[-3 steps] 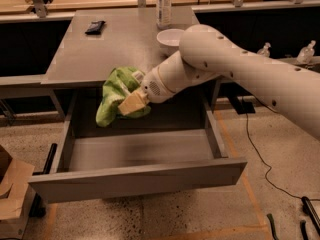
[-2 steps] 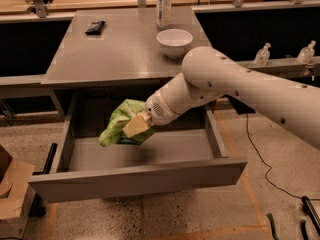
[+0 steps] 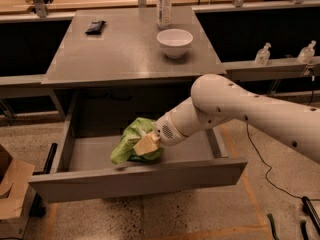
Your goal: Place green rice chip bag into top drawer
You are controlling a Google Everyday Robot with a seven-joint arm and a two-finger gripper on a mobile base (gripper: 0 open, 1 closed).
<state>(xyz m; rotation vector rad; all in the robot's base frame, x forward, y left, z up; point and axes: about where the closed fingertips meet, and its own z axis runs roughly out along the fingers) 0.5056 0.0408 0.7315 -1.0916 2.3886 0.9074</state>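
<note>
The green rice chip bag [image 3: 131, 139] is crinkly lime-green and sits low inside the open top drawer [image 3: 140, 180], near its middle, resting on or just above the drawer floor. My gripper [image 3: 145, 146] comes in from the right on a white arm and is opening at the bag's right side. The drawer is pulled fully out from under the grey desk [image 3: 125, 49], its flat grey front panel toward the camera. Part of the bag is hidden behind the gripper.
On the desk top stand a white bowl [image 3: 174, 42], a clear bottle [image 3: 163, 5] behind it, and a small black packet [image 3: 95, 27] at the far left. A cardboard box [image 3: 11, 194] stands on the floor at the left. Cables lie on the floor at the right.
My gripper has carried the bag down from above the drawer's back edge into the drawer, forward and lower. The arm has dropped with it.
</note>
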